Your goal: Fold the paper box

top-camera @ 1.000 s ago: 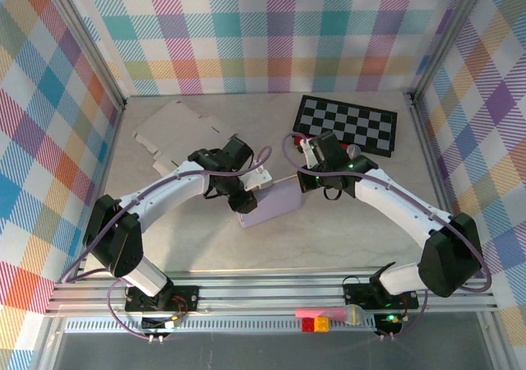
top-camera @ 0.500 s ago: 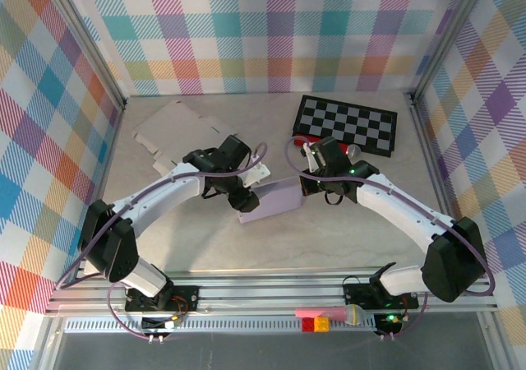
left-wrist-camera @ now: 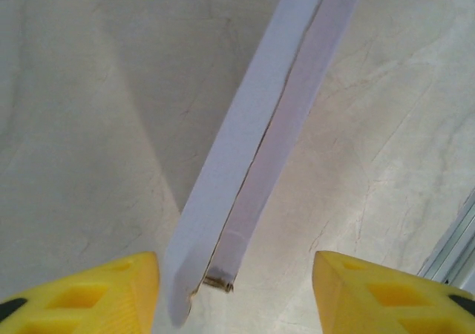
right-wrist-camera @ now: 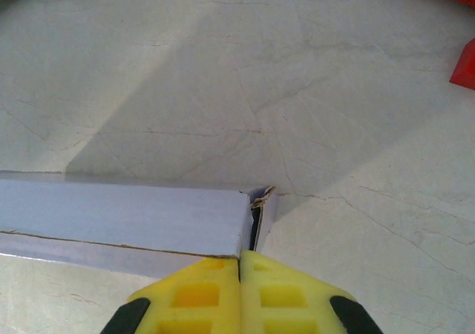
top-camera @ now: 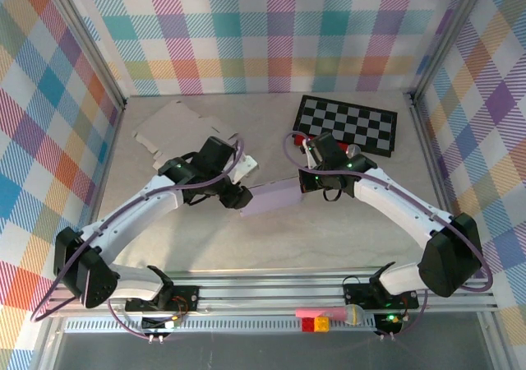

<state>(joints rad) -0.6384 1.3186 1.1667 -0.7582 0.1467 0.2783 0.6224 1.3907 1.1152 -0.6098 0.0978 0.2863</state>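
We note the paper box [top-camera: 271,197] turned edge-on over the mid tabletop [top-camera: 329,238], between both arms. The right fingers [right-wrist-camera: 215,293] pinch its end edge; the left fingers [left-wrist-camera: 96,293] stand wide, straddling the other end without gripping. We judge this single thin pinch may slip or tear, letting the box twist. Against a second ago, it shows narrower from above and the left arm reaches further out.

Paper box [top-camera: 274,197]: thin lavender card, matt, smooth faces; cut edges show raw brown fibre. Table [top-camera: 329,238]: pale stone-look top, fine hairline veining, dull sheen. Left gripper [left-wrist-camera: 231,274] and right gripper [right-wrist-camera: 240,263]: yellow plastic fingers, matt, with moulded recesses. Flat sheet [top-camera: 177,123] at far left corner: grey-brown card, matt. Checkerboard [top-camera: 347,124]: flat printed board, smooth. Rail [top-camera: 271,292] along near edge: ribbed bare metal, satin.
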